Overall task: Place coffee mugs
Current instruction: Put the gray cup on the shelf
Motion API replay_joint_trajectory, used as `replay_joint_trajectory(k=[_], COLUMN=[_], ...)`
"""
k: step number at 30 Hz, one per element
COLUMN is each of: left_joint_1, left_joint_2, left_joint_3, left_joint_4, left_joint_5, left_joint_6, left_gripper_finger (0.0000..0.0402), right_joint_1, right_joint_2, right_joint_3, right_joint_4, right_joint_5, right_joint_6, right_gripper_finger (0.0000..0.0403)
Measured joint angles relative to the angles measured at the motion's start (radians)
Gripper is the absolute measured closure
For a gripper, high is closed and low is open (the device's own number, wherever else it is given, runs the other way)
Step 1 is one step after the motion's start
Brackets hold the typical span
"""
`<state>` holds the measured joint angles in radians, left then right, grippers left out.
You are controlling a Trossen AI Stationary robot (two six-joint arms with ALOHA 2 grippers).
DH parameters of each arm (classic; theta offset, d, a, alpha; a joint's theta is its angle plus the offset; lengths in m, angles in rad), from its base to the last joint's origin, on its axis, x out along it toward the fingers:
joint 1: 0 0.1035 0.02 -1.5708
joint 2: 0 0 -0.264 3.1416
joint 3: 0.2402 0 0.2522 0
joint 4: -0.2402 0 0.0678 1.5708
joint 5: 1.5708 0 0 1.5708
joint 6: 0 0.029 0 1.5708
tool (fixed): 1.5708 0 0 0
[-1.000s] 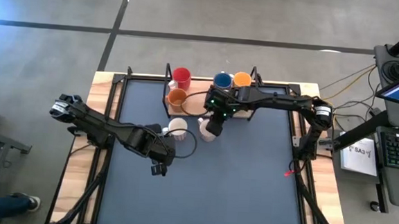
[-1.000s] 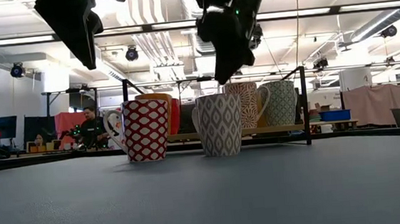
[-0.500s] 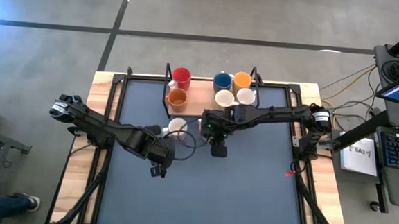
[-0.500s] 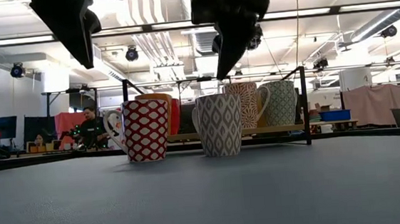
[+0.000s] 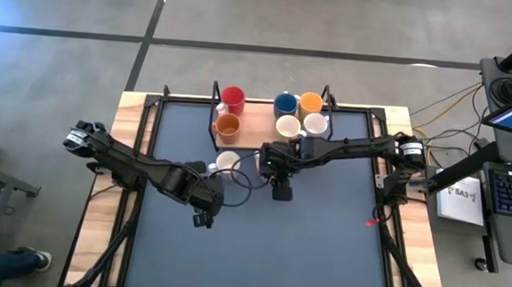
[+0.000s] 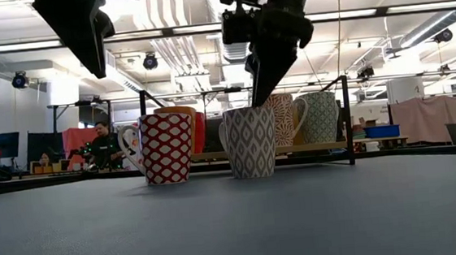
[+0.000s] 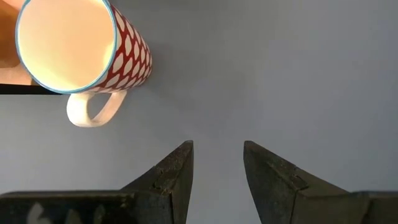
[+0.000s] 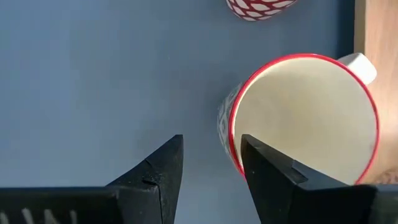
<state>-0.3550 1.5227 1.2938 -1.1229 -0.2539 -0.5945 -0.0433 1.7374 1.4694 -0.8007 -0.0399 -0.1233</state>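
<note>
Two patterned coffee mugs stand upright on the dark mat, just in front of the rack. One is red-and-white (image 6: 167, 147), the other grey-and-white with a red rim (image 8: 305, 118). My right gripper (image 8: 210, 146) is open, just above the grey mug's rim on its near side; I see no touch. My left gripper (image 7: 217, 149) hangs open over bare mat, high above and nearer the front edge than the red-patterned mug (image 7: 74, 50). Red (image 5: 232, 97), blue (image 5: 285, 103), two orange and two white mugs stand on the wooden rack (image 5: 253, 125).
The rack has black metal posts (image 6: 347, 118) at its corners, right behind the two mugs on the mat. The mat (image 5: 321, 245) lies bare toward the near edge. People and desks show in the room beyond the table.
My right gripper has swung from over the rack's front edge toward the table's near edge, sunk a little and rolled; it now stands lower, by the grey mug's rim. The two white mugs on the rack have come out from under the arm. No mug has moved.
</note>
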Motion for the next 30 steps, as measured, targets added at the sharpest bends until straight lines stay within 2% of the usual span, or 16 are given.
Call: replay_joint_trajectory(k=[9,21,28,30], left_joint_1=[0.0,0.0,0.0,0.0], left_joint_2=[0.0,0.0,0.0,0.0], left_joint_3=[0.0,0.0,0.0,0.0], left_joint_4=[0.0,0.0,0.0,0.0], left_joint_5=[-0.001,-0.002,-0.002,-0.002], left_joint_6=[0.0,0.001,0.001,0.001], left_gripper_finger=[0.0278,0.0278,0.0278,0.0278], right_joint_1=[-0.008,-0.011,-0.013,-0.013], right_joint_2=[0.0,0.0,0.0,0.0], right_joint_3=[-0.031,-0.105,-0.096,-0.088], right_joint_4=[0.052,0.129,0.136,0.129], right_joint_5=[0.018,0.016,0.015,0.012], right_joint_6=[-0.036,-0.049,-0.102,-0.122], right_gripper_finger=[0.0278,0.0335,0.0384,0.0387])
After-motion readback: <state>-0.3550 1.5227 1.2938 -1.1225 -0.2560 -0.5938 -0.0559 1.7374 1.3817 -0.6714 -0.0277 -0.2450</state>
